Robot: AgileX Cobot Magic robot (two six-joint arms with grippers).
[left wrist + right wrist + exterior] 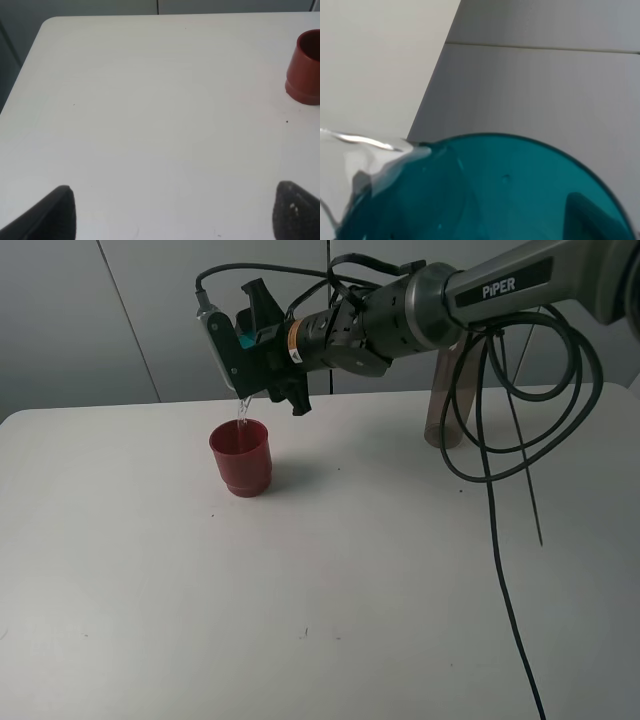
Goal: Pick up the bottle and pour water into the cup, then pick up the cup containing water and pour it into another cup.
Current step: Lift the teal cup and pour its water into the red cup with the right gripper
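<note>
Second pour in progress; right gripper [243, 348] clamped around the teal cup [247, 340], tipped far over, thin stream of water [241, 410] falling into the red cup [240, 457] directly below (rim just under the lip); bottle [442, 400] upright well behind the arm; left gripper [172, 210] spread wide, holding nothing, red cup off to one side. Next, probably: steady tilt until empty, then righting.
</note>
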